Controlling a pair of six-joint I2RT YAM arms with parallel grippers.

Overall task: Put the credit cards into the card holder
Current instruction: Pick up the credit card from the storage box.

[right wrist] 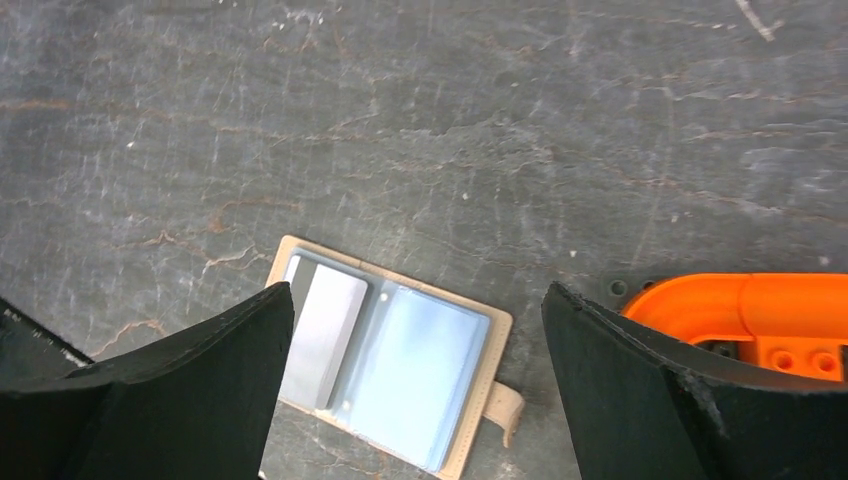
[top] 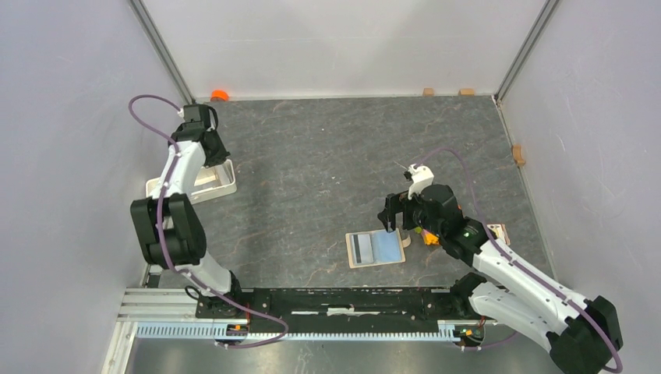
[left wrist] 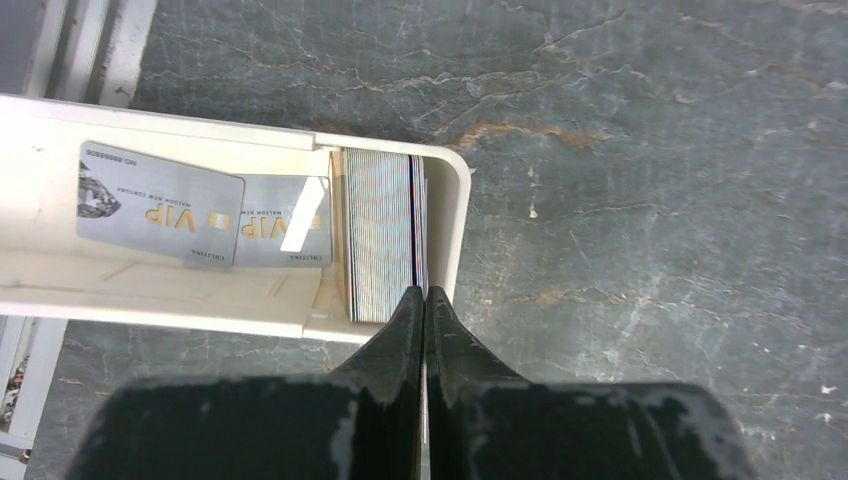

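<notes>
The card holder [top: 376, 248] lies open on the table, beige with blue-grey pockets. In the right wrist view the card holder [right wrist: 420, 365] has a grey card with a dark stripe [right wrist: 322, 335] in its left pocket. My right gripper [right wrist: 418, 300] is open and empty, hovering over the holder's far edge [top: 392, 224]. My left gripper [left wrist: 425, 295] is shut at the right end of the white tray [left wrist: 455, 230], pinching the edge of a card in an upright stack of credit cards [left wrist: 385, 235]. Two grey VIP cards [left wrist: 160, 205] lie flat in the tray.
An orange toy piece [right wrist: 745, 305] sits just right of the holder, under the right arm [top: 427, 236]. The white tray [top: 191, 189] stands at the left by the wall. Small wooden blocks [top: 428, 91] and an orange object [top: 220, 95] line the back wall.
</notes>
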